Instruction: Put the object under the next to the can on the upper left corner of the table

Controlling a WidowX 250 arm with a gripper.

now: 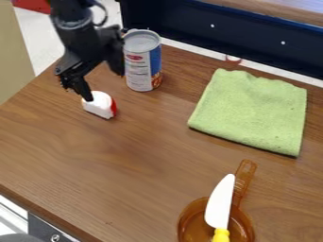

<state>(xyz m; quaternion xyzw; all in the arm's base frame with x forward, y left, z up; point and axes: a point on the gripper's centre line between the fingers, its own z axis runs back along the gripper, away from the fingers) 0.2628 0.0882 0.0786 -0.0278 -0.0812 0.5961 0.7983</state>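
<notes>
In the camera view, the black gripper (104, 86) hangs at the upper left of the frame, its fingers spread, one tip at the top edge of the white-and-red object (99, 105). That object sits on the wooden table (135, 156), near the can (142, 61) and below-left of it.

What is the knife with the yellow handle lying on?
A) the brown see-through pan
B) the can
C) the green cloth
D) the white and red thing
A, because the knife lies across the brown see-through pan, with its white blade over the pan and its tip by the pan's handle.
</notes>
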